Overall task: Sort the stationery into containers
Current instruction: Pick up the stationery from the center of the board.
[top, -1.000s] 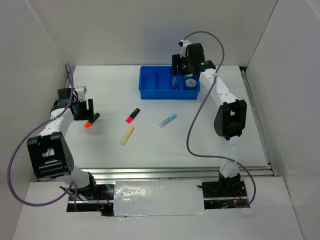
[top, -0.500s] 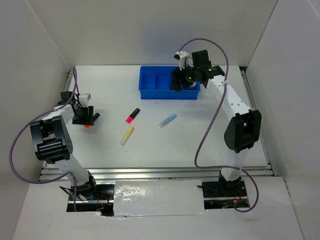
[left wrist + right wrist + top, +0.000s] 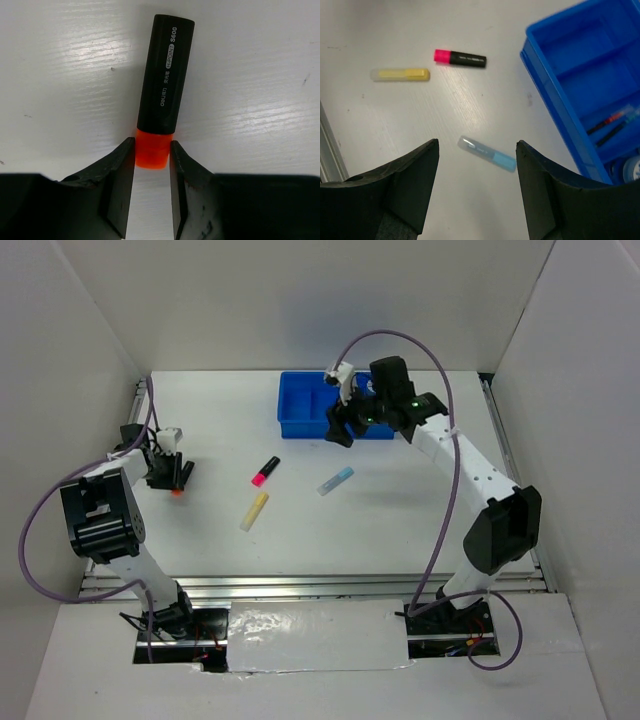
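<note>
At the left edge of the top view, the left gripper (image 3: 172, 480) is down on the desk (image 3: 400, 530). Its wrist camera shows the jaws pinching the orange highlighter (image 3: 165, 80) by its coloured tail, one finger pressed to each side. The long black cap end points toward the top of that frame and lies flat on the desk. The step in hand looks like picking up this marker for the blue tray (image 3: 300, 428), which sits at the upper middle of the top view.

The hold is at the very end rather than over the middle, so the marker will likely want to droop or swing about the pads. A good lift is slow and straight up, with the jaws firm and the wrist level, checking that the black end leaves the desk with the rest. If it sags, setting it down and regripping nearer the middle is safer than carrying it. The path to the tray passes behind the pink highlighter (image 3: 265, 471) and the yellow highlighter (image 3: 254, 511), but enough height still matters.

The right gripper (image 3: 340, 428) hangs just in front of the tray, jaws spread wide and holding nothing. In its wrist view the light blue highlighter (image 3: 487, 155) lies on the desk between the fingers. To keep the arms apart, the left arm should aim for the tray's left compartments, which show nothing in them. Thin pens (image 3: 612, 126) and a patterned roll (image 3: 634, 167) lie in the tray's right end.
</note>
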`<state>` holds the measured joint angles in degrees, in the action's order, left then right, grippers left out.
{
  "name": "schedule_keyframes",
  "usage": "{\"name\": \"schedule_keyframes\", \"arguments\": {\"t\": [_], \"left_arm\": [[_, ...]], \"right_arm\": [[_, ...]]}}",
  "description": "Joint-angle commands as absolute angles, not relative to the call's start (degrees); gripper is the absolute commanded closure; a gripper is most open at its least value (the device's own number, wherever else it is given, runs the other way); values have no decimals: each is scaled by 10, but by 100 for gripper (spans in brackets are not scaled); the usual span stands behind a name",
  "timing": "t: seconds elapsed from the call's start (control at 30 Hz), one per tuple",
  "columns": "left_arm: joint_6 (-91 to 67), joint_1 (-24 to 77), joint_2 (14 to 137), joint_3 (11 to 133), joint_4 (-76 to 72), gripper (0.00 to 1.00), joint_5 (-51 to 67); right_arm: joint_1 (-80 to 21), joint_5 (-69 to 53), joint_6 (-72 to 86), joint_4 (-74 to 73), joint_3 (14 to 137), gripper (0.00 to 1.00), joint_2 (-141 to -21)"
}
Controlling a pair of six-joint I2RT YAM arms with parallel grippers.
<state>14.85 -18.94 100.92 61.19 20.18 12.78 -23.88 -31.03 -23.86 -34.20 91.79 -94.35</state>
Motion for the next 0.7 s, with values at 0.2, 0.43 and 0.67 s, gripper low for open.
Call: {"name": "schedule_keyframes", "arguments": {"t": [0.2, 0.43, 0.67], "left_arm": [[131, -194, 948, 639, 270, 84, 302], [87, -148, 879, 657, 373, 92, 486], [97, -89, 862, 671, 471, 96, 532]], "right_arm": [[-344, -255, -329, -239, 882, 31, -934], [-387, -279, -403, -182, 853, 30, -926], [-450, -336, -595, -159, 837, 31, -940]]}}
